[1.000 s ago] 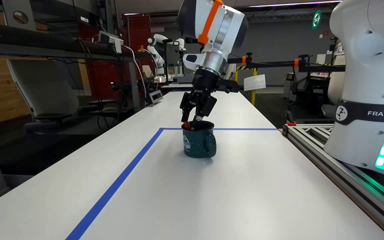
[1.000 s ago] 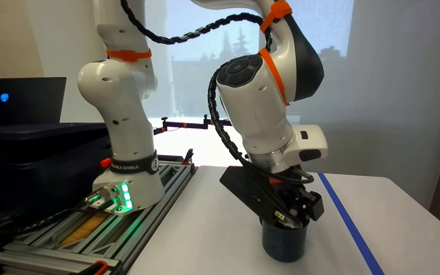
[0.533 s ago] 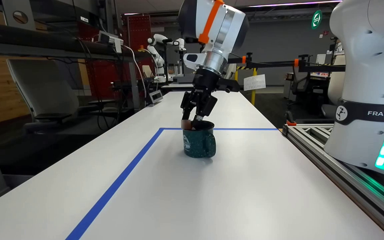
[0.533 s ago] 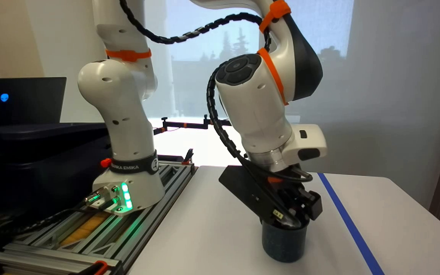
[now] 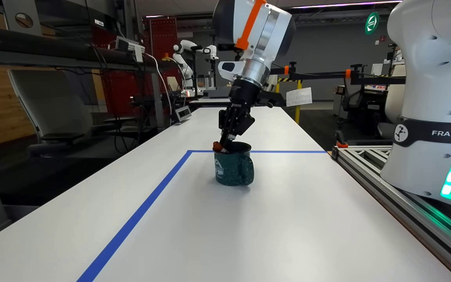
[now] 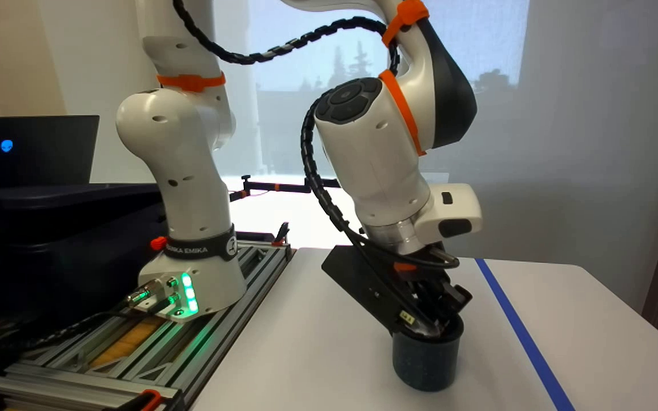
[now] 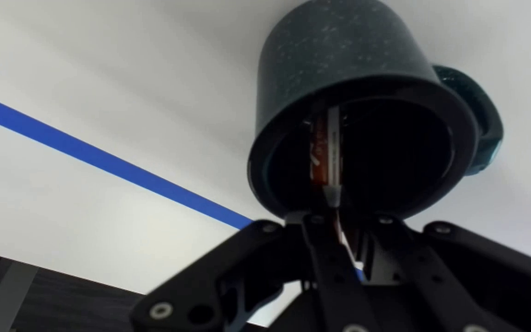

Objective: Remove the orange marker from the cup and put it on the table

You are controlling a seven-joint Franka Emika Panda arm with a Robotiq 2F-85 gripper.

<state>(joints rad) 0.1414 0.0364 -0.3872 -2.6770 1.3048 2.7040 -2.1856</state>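
Observation:
The dark teal cup (image 5: 229,169) stands upright on the white table (image 5: 288,223) in both exterior views (image 6: 425,364). The orange marker (image 5: 217,147) leans in it, its orange end at the rim. In the wrist view, the marker's orange and white body (image 7: 321,152) shows inside the cup (image 7: 339,50). My gripper (image 5: 226,141) points down at a tilt, its fingertips at the cup's mouth. The fingers are close together and look shut on the marker; the dark jaws (image 7: 337,210) partly hide the contact. In an exterior view the gripper (image 6: 440,328) hides the marker.
Blue tape (image 5: 151,199) runs along the table and crosses behind the cup. The cup's handle (image 5: 248,170) juts out at the side. The robot's metal rail (image 5: 397,203) borders the table. A small grey device (image 5: 183,113) stands at the table's far edge.
The gripper's fingers have come together at the marker. The wrist has moved slightly, rightward in one exterior view and leftward in the other. The cup has stayed put.

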